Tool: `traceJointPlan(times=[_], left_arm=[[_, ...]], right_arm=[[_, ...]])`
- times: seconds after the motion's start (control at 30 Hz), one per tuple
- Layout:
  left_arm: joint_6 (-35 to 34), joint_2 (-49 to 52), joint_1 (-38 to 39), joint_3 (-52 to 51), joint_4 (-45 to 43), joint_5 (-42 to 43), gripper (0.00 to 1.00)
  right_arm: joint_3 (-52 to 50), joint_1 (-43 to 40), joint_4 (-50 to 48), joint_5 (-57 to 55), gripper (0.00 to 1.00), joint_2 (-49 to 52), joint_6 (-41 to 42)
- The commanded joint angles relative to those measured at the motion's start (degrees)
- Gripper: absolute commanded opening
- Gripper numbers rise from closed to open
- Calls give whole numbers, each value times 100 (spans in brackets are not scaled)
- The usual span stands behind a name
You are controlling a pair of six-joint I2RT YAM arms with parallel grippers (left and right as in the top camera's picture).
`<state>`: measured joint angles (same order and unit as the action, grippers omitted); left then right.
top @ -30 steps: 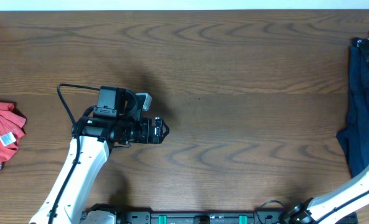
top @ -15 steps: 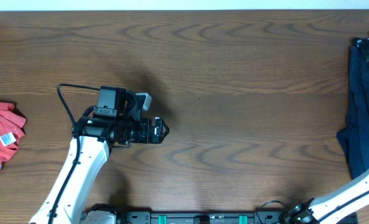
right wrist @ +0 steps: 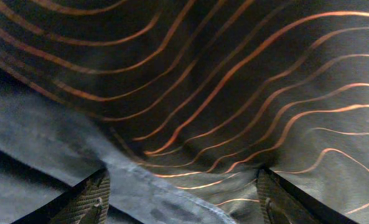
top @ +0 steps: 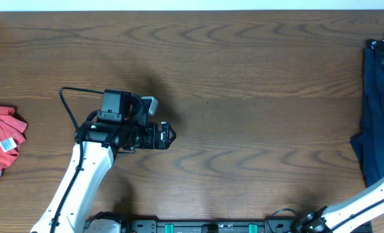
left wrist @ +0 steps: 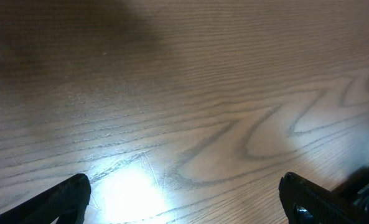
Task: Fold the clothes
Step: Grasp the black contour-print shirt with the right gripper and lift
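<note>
You get even overhead light, white glare on the brown wood-grain desk (left wrist: 234, 93) under the left wrist, and dim, blurry black orange-lined jersey fabric (right wrist: 234, 93) at the right.

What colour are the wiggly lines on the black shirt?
Orange, thin and wavy across the shirt. The right wrist view shows them best.

Table layout from overhead.
One shirt (top: 0, 142) is laid at the table's (top: 243, 77) left edge; a heap of shirts (top: 376, 116) is laid at the right edge, well apart.
</note>
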<state>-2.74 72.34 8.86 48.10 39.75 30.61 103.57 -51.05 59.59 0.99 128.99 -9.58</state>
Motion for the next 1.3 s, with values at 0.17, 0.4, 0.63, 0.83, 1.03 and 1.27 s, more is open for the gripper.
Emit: traceJointPlan(times=[0.17, 0.4, 0.63, 0.83, 1.03, 1.27], left_arm=[[79, 22, 28, 87, -11, -70, 98], [79, 22, 28, 87, -11, -70, 98], [79, 22, 28, 87, -13, -70, 98], [79, 22, 28, 87, -20, -70, 98], [76, 22, 28, 87, -129, -70, 98], [74, 22, 28, 87, -164, -68, 98]], right_arm=[[144, -256, -72, -57, 69, 2, 527], [144, -407, -116, -55, 54, 2, 533], [144, -407, -203, -2, 1, 2, 599], [144, -400, -262, 245, 1, 2, 638], [149, -214, -271, 951, 1, -90, 741], [251, 538, -249, 1001, 1, -765, 785]])
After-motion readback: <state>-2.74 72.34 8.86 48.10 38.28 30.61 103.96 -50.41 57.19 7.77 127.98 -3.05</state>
